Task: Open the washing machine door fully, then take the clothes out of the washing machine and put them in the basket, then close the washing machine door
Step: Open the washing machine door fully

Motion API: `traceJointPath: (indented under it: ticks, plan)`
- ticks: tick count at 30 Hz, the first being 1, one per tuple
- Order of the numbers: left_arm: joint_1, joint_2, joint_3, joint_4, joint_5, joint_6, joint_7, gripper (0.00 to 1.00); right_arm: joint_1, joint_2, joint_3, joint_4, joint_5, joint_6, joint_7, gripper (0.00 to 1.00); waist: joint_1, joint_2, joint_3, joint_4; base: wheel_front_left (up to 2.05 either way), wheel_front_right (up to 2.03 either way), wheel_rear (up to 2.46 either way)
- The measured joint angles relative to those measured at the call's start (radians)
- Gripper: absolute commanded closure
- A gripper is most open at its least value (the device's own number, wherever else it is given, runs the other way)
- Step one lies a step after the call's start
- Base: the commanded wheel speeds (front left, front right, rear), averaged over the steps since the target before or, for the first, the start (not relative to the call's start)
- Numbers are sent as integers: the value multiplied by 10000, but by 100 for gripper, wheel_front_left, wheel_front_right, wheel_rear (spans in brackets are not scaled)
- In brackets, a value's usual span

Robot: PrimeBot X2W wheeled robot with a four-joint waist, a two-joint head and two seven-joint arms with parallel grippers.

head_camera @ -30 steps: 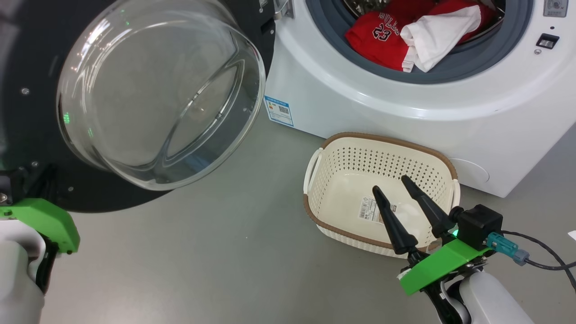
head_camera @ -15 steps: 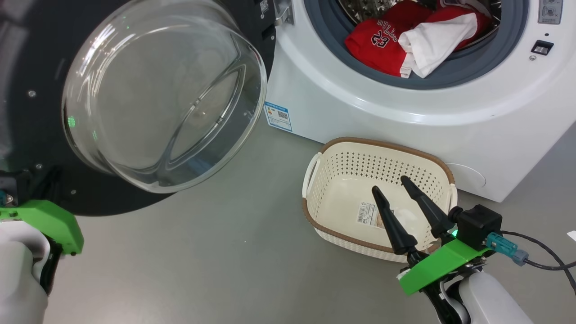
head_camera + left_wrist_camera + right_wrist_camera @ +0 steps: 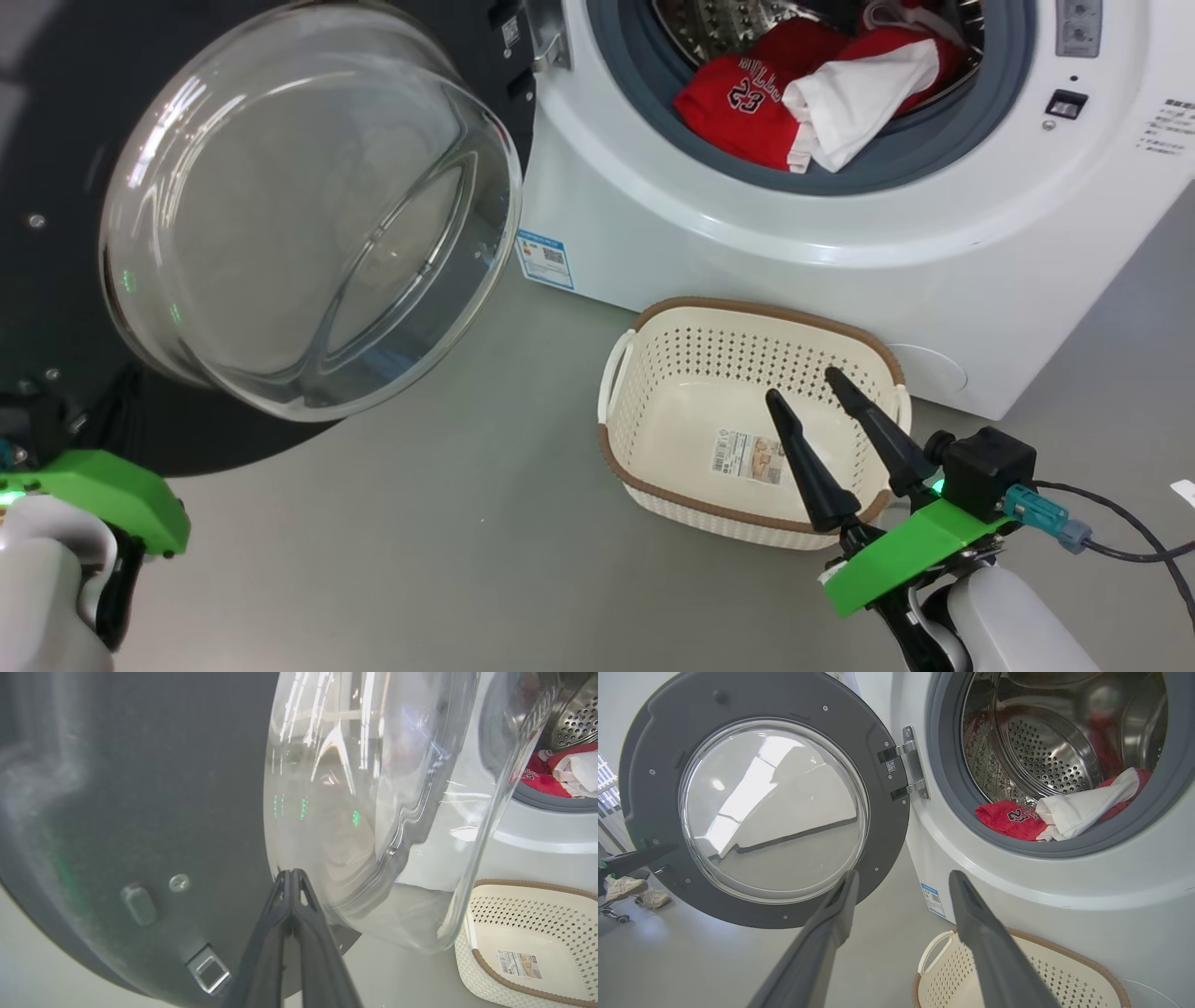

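The place looks like a laundry corner set up in a lab or test room, not a lived-in home. A white washer [image 3: 840, 233] stands on a bare, smooth grey floor [image 3: 448, 523], with a plain pale wall [image 3: 626, 700] behind its open door [image 3: 654, 765]. A blue label [image 3: 544, 259] is stuck on the washer's front, and a paper label [image 3: 750, 457] lies inside the basket [image 3: 756, 306]. At the left edge of the right wrist view, a person's pale shoes [image 3: 626, 887] rest beside small caster wheels [image 3: 620, 918].

Glossy clear glass door [image 3: 308, 215], shiny perforated steel drum [image 3: 1045, 760], soft cloth clothes [image 3: 738, 112], matt perforated plastic basket [image 3: 738, 350].
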State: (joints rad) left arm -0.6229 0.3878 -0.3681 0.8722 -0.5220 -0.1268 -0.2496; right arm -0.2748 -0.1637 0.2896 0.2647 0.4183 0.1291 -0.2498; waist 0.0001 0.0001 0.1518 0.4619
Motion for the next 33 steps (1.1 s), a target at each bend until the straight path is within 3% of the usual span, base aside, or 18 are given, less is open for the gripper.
traceJointPath:
  ticks: [9, 10, 16, 33]
  plan:
    - [1303, 40, 523, -1883, -6, 359, -4, 100, 54, -33, 48, -25, 56, 0, 0, 0, 0, 0, -268, -441, 0, 0, 0]
    - [1442, 40, 566, -2111, -6, 380, -29, 79, 55, -35, 63, -35, 56, 0, 0, 0, 0, 0, -283, -494, 0, 0, 0]
    - [2368, 38, 813, -3400, -29, 809, -31, 0, 66, -35, 88, -94, 56, 0, 0, 0, 0, 0, -387, -834, 0, 0, 0]
    - [4350, 81, 1081, -6489, -290, 1871, 31, 0, 122, -109, -119, -307, 35, 0, 0, 0, 0, 0, -717, -2066, 0, 0, 0]
